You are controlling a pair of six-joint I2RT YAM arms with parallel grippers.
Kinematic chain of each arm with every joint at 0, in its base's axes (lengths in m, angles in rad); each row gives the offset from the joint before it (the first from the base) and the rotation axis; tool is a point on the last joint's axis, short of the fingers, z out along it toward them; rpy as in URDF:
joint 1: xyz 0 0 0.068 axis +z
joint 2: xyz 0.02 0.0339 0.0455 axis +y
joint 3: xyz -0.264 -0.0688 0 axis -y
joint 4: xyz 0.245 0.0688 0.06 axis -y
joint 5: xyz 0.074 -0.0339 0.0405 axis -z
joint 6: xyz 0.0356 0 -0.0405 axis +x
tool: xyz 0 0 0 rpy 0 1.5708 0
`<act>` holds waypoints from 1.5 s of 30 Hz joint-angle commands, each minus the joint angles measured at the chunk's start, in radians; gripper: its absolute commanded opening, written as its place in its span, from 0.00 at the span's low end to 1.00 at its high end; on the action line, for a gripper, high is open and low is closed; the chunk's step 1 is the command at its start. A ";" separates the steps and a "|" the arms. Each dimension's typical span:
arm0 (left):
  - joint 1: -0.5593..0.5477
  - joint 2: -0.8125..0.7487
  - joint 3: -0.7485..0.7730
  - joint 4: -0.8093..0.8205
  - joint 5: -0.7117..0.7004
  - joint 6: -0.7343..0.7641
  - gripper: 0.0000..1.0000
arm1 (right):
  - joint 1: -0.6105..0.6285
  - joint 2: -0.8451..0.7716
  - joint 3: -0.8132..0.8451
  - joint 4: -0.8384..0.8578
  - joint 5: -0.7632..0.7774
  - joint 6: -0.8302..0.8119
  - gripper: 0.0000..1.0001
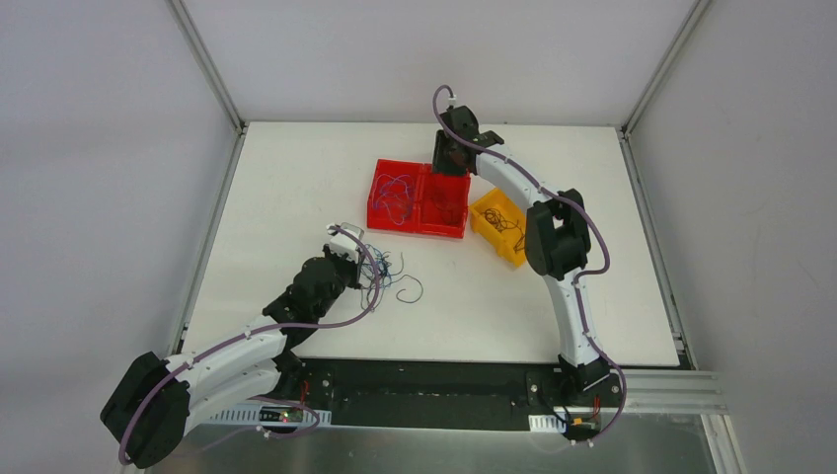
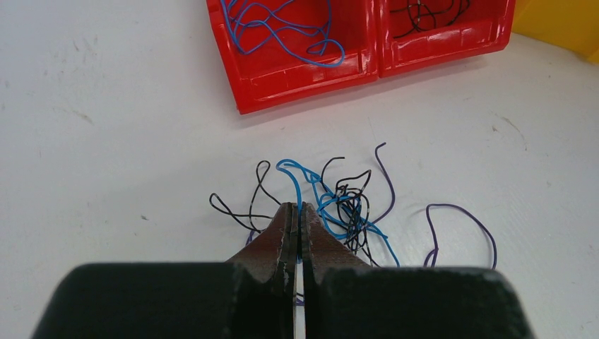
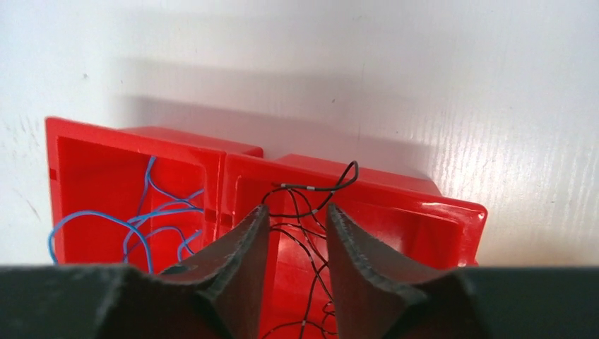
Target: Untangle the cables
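A tangle of thin blue, black and purple cables (image 2: pixel 346 205) lies on the white table, also seen in the top view (image 1: pixel 383 272). My left gripper (image 2: pixel 297 209) is shut on a blue cable (image 2: pixel 295 182) at the tangle's left side. A loose purple cable (image 2: pixel 459 226) lies to the right. My right gripper (image 3: pixel 297 212) is open above the right red bin (image 3: pixel 395 212), which holds black cables (image 3: pixel 304 233). The left red bin (image 3: pixel 99 176) holds blue cables (image 3: pixel 152 219).
The two red bins (image 1: pixel 419 197) stand side by side mid-table. A yellow bin (image 1: pixel 496 225) with some wires stands to their right, beside my right arm's elbow. Grey walls enclose the table.
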 commanded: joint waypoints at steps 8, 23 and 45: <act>0.009 -0.010 0.002 0.039 -0.010 0.014 0.00 | -0.001 -0.043 -0.057 0.070 0.040 0.045 0.00; 0.009 -0.017 0.003 0.030 0.000 0.017 0.00 | 0.015 -0.143 -0.294 0.110 0.022 0.058 0.00; 0.009 -0.013 0.003 0.047 0.063 0.023 0.00 | 0.029 -0.582 -0.496 0.146 -0.058 -0.065 0.72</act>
